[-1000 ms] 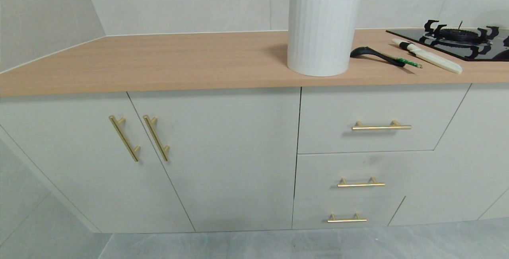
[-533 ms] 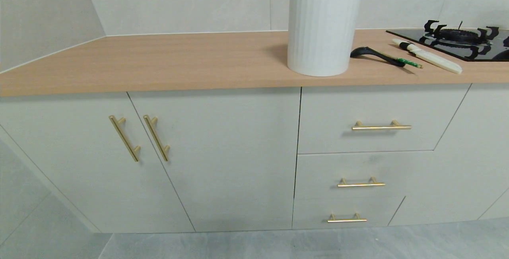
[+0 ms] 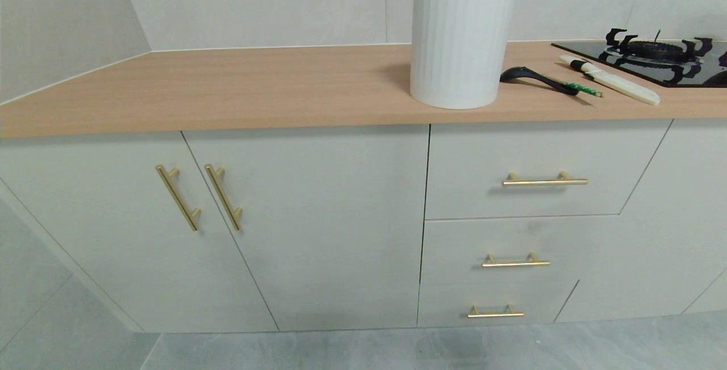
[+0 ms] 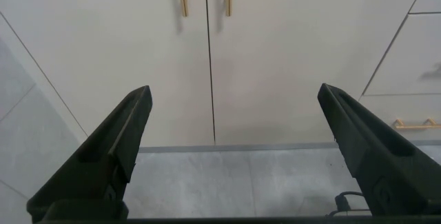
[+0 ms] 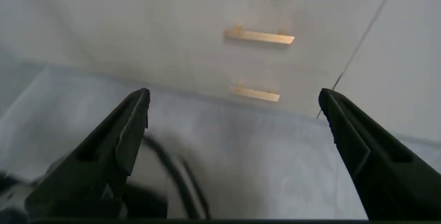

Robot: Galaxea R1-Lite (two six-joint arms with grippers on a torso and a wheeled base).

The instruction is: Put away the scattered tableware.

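Note:
On the wooden countertop lie a black ladle, green-patterned chopsticks and a cream knife with a black band, all right of a tall white ribbed container. My left gripper is open, held low and facing the cabinet doors with nothing between its fingers. My right gripper is open too, held low before the lower drawers, holding nothing.
A black gas hob sits at the counter's far right. Below are two cabinet doors with gold handles and three drawers with gold handles. Grey tiled floor lies in front; a wall corner closes the left.

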